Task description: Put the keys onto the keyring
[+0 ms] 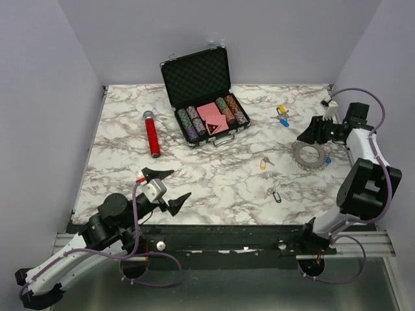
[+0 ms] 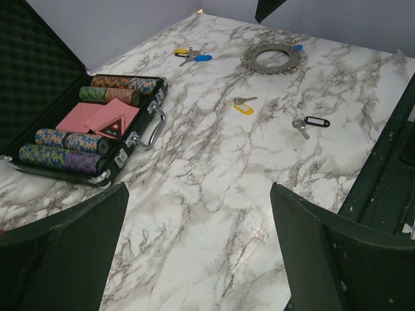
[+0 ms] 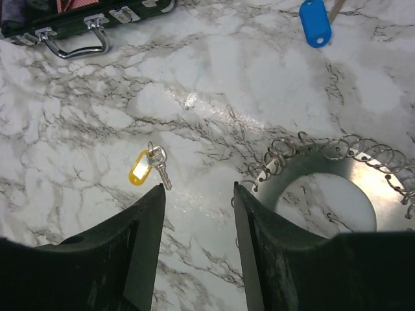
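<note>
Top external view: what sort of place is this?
Probably a lab robot cell, not a home: marble-print table boxed in by plain walls, mounting rail along its near edge, staged props like the poker chip case.

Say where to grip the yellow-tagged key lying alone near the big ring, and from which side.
Probably its yellow tag, from straight above: key and tag lie flat on the table, and the oblong tag offers broader, parallel sides than the thin blade.
</note>
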`<action>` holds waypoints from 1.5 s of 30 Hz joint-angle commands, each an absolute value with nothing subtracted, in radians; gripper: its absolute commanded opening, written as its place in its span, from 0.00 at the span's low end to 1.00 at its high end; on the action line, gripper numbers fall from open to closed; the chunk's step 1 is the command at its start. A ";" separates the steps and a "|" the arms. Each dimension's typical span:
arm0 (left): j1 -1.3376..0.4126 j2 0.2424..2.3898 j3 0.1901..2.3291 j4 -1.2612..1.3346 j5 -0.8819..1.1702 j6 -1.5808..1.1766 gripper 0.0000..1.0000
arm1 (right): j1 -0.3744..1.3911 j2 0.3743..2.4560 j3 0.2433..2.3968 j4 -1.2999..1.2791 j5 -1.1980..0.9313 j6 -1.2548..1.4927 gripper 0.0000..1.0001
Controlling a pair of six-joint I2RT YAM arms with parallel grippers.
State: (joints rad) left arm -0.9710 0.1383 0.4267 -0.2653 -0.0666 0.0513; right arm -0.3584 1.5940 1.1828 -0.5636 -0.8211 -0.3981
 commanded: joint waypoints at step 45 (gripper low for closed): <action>-0.942 0.173 0.431 -0.265 -0.170 0.078 0.99 | -0.265 1.985 1.431 -0.738 -0.597 -0.638 0.40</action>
